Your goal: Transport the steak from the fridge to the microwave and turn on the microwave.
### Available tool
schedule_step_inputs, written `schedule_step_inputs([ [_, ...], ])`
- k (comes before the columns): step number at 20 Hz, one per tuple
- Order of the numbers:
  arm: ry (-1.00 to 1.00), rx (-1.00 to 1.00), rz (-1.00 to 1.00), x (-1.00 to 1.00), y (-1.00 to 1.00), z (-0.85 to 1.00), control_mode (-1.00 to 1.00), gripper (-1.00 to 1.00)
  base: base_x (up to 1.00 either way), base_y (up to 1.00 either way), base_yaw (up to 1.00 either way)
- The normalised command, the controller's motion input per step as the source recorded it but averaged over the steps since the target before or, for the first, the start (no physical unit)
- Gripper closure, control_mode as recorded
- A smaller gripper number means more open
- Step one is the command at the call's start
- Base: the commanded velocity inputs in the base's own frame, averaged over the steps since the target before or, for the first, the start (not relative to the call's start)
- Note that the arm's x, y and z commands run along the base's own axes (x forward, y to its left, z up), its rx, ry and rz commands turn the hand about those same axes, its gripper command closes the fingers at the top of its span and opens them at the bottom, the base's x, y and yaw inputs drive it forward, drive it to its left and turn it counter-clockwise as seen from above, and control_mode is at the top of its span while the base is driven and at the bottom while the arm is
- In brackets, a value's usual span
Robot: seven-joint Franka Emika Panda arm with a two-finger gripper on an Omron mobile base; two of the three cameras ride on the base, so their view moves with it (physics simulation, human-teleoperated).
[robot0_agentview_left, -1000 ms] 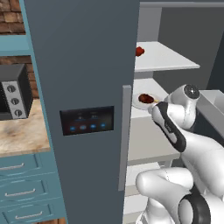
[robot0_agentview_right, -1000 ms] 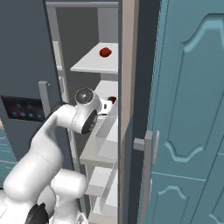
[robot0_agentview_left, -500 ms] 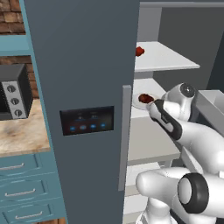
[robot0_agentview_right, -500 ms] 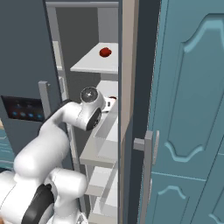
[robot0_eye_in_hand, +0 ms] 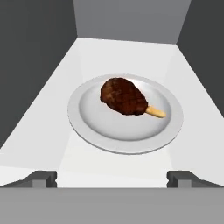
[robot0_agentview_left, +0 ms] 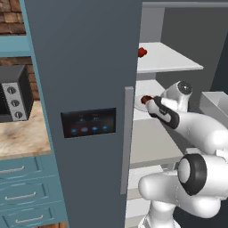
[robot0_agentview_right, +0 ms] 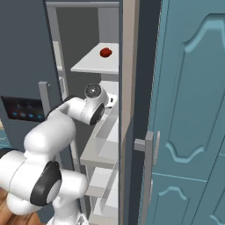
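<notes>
Gripper (robot0_eye_in_hand: 112,177) jaws stand wide apart with nothing between them, the two dark fingertips (robot0_eye_in_hand: 43,178) poking up at the bottom of the hand view and framing the white plate (robot0_eye_in_hand: 87,127) ahead. On that plate lies the steak (robot0_eye_in_hand: 122,96), a dark reddish-brown lump with a pale stub of bone pointing away to one side; it sits near the plate's middle, on a white shelf (robot0_eye_in_hand: 61,87) inside the fridge (robot0_agentview_left: 84,67). In the left base view the steak (robot0_agentview_left: 145,99) shows as a small dark patch just past the edge of the open fridge door, with the arm's wrist right beside it.

Compared with a second ago, the arm has pushed further into the fridge: its wrist has moved closer to the steak's shelf, and the elbow joint has swung up into the lower right of the left base view. The jaws have stayed wide throughout. The steak and plate have not shifted.

That suggests the approach is nearly complete and the grasp has not yet begun; the steak is untouched. A smaller bright red item (robot0_agentview_right: 105,52) rests on the shelf above and is not the target. On the bench left of the fridge stands a small black oven (robot0_agentview_left: 13,95) with round knobs.
</notes>
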Motion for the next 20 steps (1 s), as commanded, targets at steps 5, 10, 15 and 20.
schedule_step_inputs([
  [5, 0.00, 0.00, 0.00, 0.35, 0.00, 0.00, -1.00, -1.00, 0.00, 0.00, 0.00],
  [10, -0.04, 0.00, 0.02, 0.25, -0.08, -0.05, -1.00, -1.00, 0.00, 0.00, 0.00],
  [15, -0.10, 0.00, 0.05, 0.09, -0.14, -0.01, -1.00, -1.00, 0.00, 0.00, 0.00],
  [20, -0.01, 0.00, 0.04, 0.15, -0.04, 0.00, -1.00, -1.00, 0.00, 0.00, 0.00],
])
